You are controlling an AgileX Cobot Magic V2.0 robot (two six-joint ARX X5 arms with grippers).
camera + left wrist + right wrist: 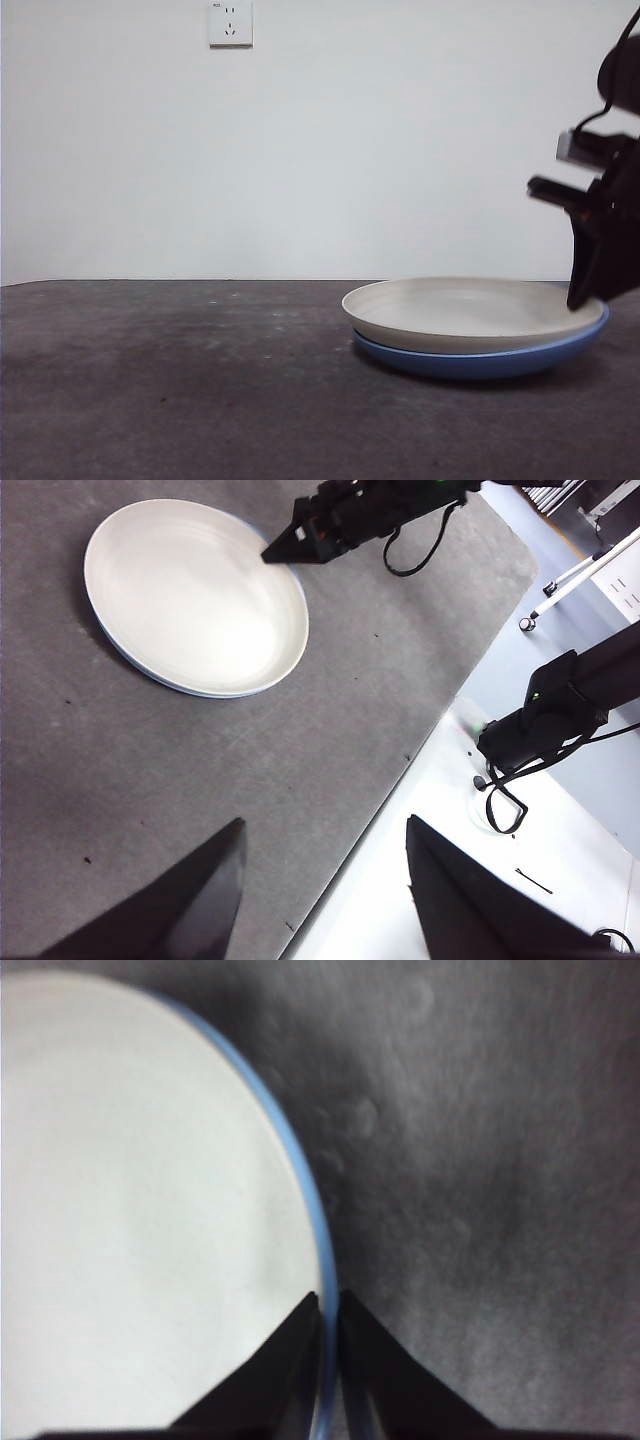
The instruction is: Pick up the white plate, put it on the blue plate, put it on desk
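the white plate [470, 312] sits inside the blue plate [480, 360] on the desk [170, 380]. in the front view the plates are at about 4 o'clock. the right gripper [328, 1298] is at the rims, jaws nearly pressed together, maybe pinching the edge. the left gripper [325, 830] waits away from the plates, half open.

The dark grey, mottled desk [170, 380] carries a blue plate [480, 360] towards its right side, and nothing else rests directly on it.
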